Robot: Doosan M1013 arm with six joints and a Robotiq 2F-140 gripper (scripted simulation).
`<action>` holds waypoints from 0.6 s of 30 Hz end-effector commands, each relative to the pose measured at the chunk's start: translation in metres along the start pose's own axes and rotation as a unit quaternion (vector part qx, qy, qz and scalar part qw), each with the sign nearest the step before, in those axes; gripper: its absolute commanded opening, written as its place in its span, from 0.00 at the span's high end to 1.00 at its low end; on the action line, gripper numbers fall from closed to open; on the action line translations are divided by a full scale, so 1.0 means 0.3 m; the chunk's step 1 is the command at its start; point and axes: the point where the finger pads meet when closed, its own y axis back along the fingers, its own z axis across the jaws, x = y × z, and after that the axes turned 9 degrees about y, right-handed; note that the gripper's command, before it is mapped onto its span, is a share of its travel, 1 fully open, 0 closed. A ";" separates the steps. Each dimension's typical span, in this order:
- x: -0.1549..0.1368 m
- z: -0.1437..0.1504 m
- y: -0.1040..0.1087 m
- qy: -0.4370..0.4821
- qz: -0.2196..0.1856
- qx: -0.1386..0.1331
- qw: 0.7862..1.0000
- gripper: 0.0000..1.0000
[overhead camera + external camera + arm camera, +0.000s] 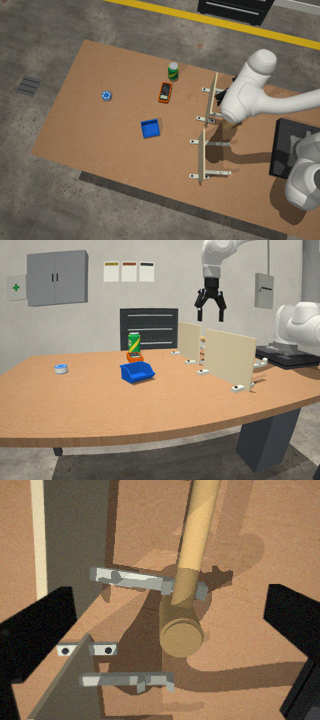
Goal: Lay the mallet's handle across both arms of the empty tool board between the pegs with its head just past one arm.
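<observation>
The wooden mallet (187, 580) lies on the arms of the far tool board (211, 99). Its head (181, 635) hangs just past that board's nearer arm (145, 580), and its handle runs away from me. In the top view only the head (230, 125) shows below my arm. The empty tool board (201, 155) stands beside it, with two bare grey arms (218, 143) (218, 172); one of them shows in the wrist view (127, 681). My gripper (209, 314) is open and empty, well above the boards, over the mallet's head (167, 627).
A blue bin (150, 128), an orange multimeter (164, 92), a green can (173, 71) and a blue-and-white roll (106, 95) sit on the table left of the boards. My black base plate (286, 149) is at the right edge.
</observation>
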 end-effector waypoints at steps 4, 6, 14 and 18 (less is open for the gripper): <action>-0.002 0.099 -0.067 -0.081 0.006 -0.002 0.997 0.00; -0.003 0.103 -0.070 -0.084 0.006 -0.002 0.996 0.00; -0.005 0.101 -0.107 -0.083 0.004 -0.004 0.997 0.00; -0.004 0.102 -0.272 -0.083 0.004 -0.004 0.997 0.00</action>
